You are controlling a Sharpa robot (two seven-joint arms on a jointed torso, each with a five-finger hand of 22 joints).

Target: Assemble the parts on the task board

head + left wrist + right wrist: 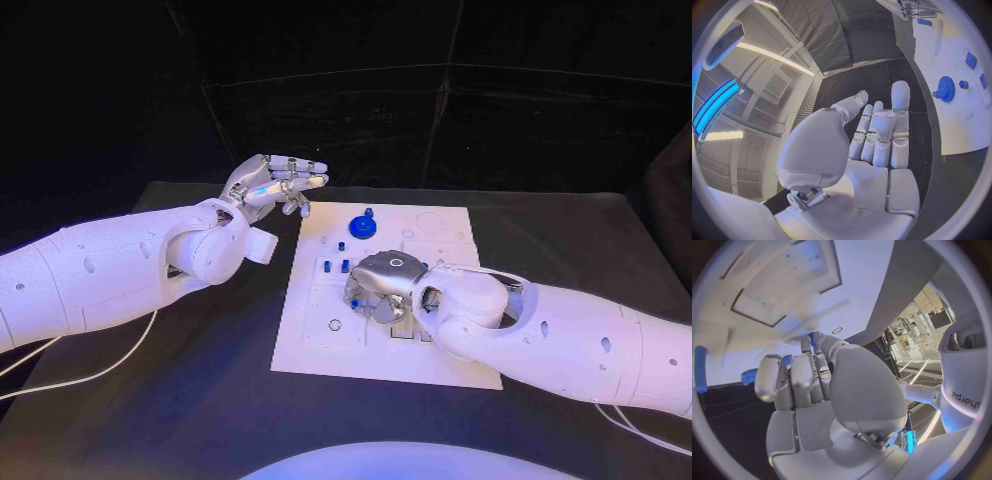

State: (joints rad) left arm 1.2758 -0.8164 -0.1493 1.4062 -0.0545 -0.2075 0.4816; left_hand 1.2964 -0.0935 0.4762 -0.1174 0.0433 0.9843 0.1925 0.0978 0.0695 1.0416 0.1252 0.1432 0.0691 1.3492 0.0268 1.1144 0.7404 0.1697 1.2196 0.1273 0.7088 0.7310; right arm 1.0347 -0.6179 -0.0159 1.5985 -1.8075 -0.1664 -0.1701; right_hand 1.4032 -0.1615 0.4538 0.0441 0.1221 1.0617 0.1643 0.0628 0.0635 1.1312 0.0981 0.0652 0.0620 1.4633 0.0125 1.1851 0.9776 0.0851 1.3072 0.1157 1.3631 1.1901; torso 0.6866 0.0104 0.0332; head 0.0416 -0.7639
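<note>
The task board (325,345) is a white plate lying flat at the middle of the black table (173,420). A blue gear-shaped part (364,228) stands on the far end of the board, with a small blue knob (369,212) just beyond it. Several small blue parts (335,266) stand in the board between the gear-shaped part and the right hand.

The right hand (382,288) is positioned over the middle of the board, palm down. Its fingers (795,382) are curled toward the board surface. In the right wrist view a small blue part (812,338) shows at the fingertips, and another blue piece (786,360) lies just beside the fingers. Whether the fingers grasp the part or only touch it cannot be determined.

The left hand (271,185) is raised off the board, beside its far left corner. Its fingers (879,130) are extended side by side and hold nothing. In the left wrist view, the gear-shaped part lies well apart from these fingertips, across a strip of black table.
</note>
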